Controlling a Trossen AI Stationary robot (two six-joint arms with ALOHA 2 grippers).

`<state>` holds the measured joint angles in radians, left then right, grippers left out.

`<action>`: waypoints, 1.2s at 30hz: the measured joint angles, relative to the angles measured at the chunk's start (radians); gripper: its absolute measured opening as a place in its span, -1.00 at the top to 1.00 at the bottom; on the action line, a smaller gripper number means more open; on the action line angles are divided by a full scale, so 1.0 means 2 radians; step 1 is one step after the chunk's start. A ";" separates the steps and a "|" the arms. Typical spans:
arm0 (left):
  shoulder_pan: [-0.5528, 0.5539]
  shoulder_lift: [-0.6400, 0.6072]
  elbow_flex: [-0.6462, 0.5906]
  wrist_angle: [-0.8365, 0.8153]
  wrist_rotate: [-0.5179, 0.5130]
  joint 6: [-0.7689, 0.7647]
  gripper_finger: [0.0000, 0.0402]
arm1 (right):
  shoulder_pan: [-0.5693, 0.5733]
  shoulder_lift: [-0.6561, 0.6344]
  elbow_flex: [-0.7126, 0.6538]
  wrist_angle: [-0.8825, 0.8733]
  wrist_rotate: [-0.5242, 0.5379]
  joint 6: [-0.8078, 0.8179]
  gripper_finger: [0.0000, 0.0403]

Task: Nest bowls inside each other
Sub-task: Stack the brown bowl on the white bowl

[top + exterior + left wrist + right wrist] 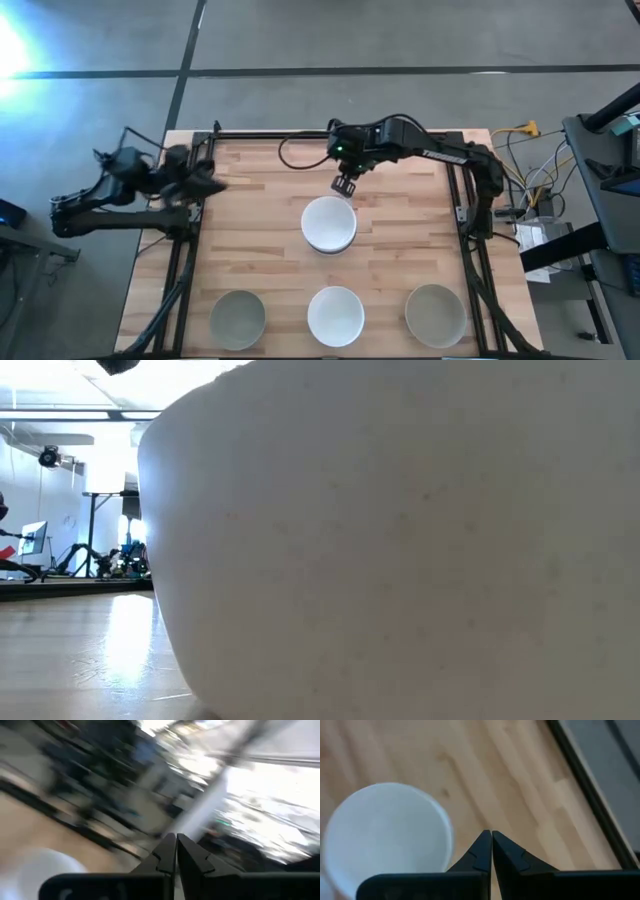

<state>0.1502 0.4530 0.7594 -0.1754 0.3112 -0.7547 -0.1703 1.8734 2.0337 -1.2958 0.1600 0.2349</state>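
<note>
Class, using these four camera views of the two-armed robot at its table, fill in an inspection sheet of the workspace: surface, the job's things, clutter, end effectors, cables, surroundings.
Surface: wooden table, pale planks, black frame along its sides.
Job's things: white bowl at centre; near-edge row of grey-green bowl, white bowl, grey-green bowl. All separate; whether the centre one is already a stack cannot be told.
Clutter: nothing seen.
End effectors: right end effector shut, empty, beside the centre bowl's far rim; left end effector shut, empty, at the table's left edge.
Cables: black cable looping by the right arm; coloured wires off the table's right side.
Surroundings: grey floor; equipment at right.
</note>
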 joint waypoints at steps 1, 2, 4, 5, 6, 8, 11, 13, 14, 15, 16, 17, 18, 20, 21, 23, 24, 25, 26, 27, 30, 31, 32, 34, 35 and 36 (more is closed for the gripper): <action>-0.009 -0.002 0.001 -0.003 0.027 -0.022 1.00 | 0.000 -0.004 -0.005 0.000 0.006 0.008 0.96; -0.018 -0.003 0.003 -0.006 0.050 -0.046 1.00 | 0.000 -0.007 -0.010 0.000 0.010 0.016 0.96; -0.038 0.002 0.001 -0.028 0.075 -0.084 1.00 | 0.001 -0.013 -0.022 0.000 0.012 0.028 0.96; -0.049 0.009 0.000 -0.040 0.079 -0.094 1.00 | 0.001 -0.015 -0.029 0.000 0.012 0.035 0.96; -0.061 0.016 -0.001 -0.041 0.080 -0.101 1.00 | 0.002 -0.016 -0.036 0.000 0.012 0.042 0.96; -0.087 0.034 0.000 -0.032 0.080 -0.109 1.00 | 0.006 -0.017 -0.056 0.001 0.012 0.057 0.96; -0.122 0.074 0.000 0.025 0.078 -0.116 1.00 | 0.013 -0.022 -0.088 0.001 0.013 0.083 0.96; -0.144 0.106 0.000 0.103 0.071 -0.111 1.00 | 0.021 -0.027 -0.113 0.003 0.013 0.101 0.96; -0.156 0.122 0.000 0.155 0.063 -0.107 1.00 | 0.024 -0.028 -0.126 0.006 0.013 0.110 0.96; -0.167 0.138 0.002 0.208 0.052 -0.104 1.00 | 0.029 -0.028 -0.139 0.010 0.013 0.117 0.96; -0.177 0.158 0.008 0.265 0.033 -0.102 1.00 | 0.034 -0.028 -0.149 0.011 0.013 0.124 0.96; -0.184 0.177 0.018 0.313 0.011 -0.094 1.00 | 0.039 -0.027 -0.159 0.012 0.013 0.130 0.96; -0.189 0.196 0.032 0.353 -0.014 -0.078 1.00 | 0.044 -0.027 -0.168 0.013 0.013 0.135 0.96; -0.197 0.228 0.067 0.397 -0.048 -0.035 1.00 | 0.054 -0.028 -0.182 0.019 0.013 0.144 0.96; -0.201 0.241 0.092 0.409 -0.055 -0.010 1.00 | 0.059 -0.028 -0.188 0.024 0.013 0.145 0.96; -0.208 0.252 0.144 0.391 -0.056 0.034 1.00 | 0.068 -0.027 -0.196 0.033 0.013 0.144 0.96; -0.212 0.260 0.171 0.370 -0.056 0.054 1.00 | 0.071 -0.027 -0.199 0.040 0.012 0.143 0.96; -0.217 0.269 0.197 0.348 -0.057 0.072 1.00 | 0.073 -0.029 -0.202 0.046 0.013 0.141 0.96; -0.223 0.277 0.220 0.322 -0.061 0.090 1.00 | 0.075 -0.031 -0.204 0.048 0.012 0.135 0.96; -0.230 0.283 0.244 0.302 -0.065 0.108 1.00 | 0.076 -0.032 -0.207 0.049 0.013 0.127 0.96; -0.262 0.308 0.302 0.279 -0.082 0.175 1.00 | 0.077 -0.044 -0.211 0.051 0.013 0.103 0.96; -0.274 0.316 0.316 0.278 -0.088 0.197 1.00 | 0.076 -0.052 -0.211 0.052 0.013 0.098 0.96; -0.288 0.323 0.325 0.276 -0.096 0.218 1.00 | 0.075 -0.059 -0.211 0.053 0.015 0.092 0.96; -0.315 0.333 0.336 0.274 -0.115 0.249 1.00 | 0.072 -0.072 -0.211 0.057 0.029 0.081 0.96; -0.328 0.335 0.337 0.274 -0.127 0.259 1.00 | 0.071 -0.079 -0.211 0.057 0.039 0.079 0.96; -0.341 0.337 0.336 0.274 -0.140 0.263 1.00 | 0.069 -0.086 -0.211 0.057 0.049 0.078 0.96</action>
<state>-0.5314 1.1277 1.4310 0.3716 0.0319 -0.2289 -0.0326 1.7010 1.6112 -1.1816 0.2579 0.3904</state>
